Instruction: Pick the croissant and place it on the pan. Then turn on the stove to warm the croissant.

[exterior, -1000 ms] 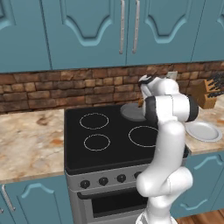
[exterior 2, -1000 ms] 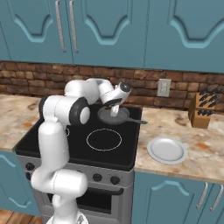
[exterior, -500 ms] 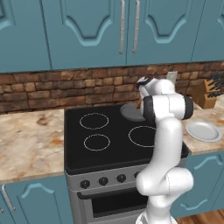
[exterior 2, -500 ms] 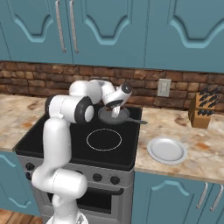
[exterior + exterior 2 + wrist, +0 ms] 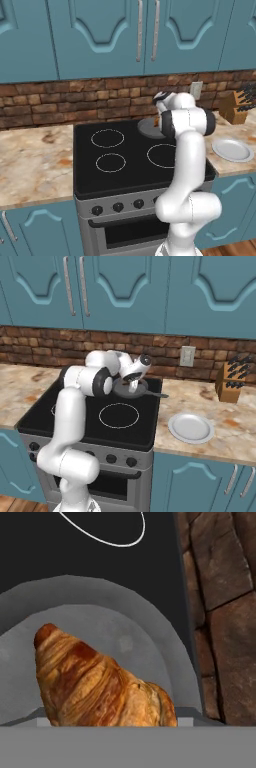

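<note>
- At the center of the right base view, the gripper (image 5: 133, 387) hangs over the pan (image 5: 128, 391), which sits on the rear right part of the stove (image 5: 75, 423), its thin handle pointing right toward the counter (image 5: 210, 406).
- Low in the hand view, the croissant (image 5: 95, 684) fills the lower left, with the grey pan (image 5: 125, 637) floor and rim curving behind it.
- Whether the croissant rests on the pan or is gripped I cannot tell; the fingertips are hidden, so I cannot tell how the jaws stand.
- Along the right side of the hand view runs the brick wall (image 5: 220, 612); a white burner ring (image 5: 107, 534) shows at the top on black glass.
- Right of center in the left base view, the pan (image 5: 147, 127) peeks out behind the arm, and a white plate (image 5: 232, 150) lies on the counter at the right edge.
- A knife block (image 5: 234, 383) stands at the right of the right base view.
</note>
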Tool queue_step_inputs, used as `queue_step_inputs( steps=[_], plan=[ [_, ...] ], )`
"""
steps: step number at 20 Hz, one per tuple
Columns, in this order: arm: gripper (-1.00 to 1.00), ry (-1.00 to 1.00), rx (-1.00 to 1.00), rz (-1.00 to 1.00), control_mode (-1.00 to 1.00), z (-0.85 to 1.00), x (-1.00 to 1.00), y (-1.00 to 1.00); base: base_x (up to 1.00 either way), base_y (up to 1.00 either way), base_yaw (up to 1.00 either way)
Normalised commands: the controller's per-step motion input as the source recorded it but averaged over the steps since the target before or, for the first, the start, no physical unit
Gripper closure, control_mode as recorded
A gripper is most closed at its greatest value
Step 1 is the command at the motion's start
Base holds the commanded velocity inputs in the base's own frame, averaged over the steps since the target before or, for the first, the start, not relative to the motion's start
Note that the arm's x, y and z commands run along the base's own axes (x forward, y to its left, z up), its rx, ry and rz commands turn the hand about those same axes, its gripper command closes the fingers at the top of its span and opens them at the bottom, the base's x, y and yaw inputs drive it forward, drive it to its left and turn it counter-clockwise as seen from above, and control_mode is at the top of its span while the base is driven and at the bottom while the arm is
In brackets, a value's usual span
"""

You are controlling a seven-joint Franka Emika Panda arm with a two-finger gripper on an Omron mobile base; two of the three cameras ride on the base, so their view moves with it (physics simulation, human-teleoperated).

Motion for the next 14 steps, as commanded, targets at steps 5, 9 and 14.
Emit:
queue_step_inputs(
  steps=[5,9,14],
  plan=[
    [1.00,0.02,0.00,0.00,-1.00,-0.27,0.23,0.00,0.00,0.00,0.00],
    [1.00,0.01,0.00,0.00,-1.00,-0.25,0.21,0.01,0.00,0.00,0.00],
    [1.00,0.03,0.00,0.00,-1.00,-0.23,0.21,0.07,0.00,0.00,0.00]
  ],
)
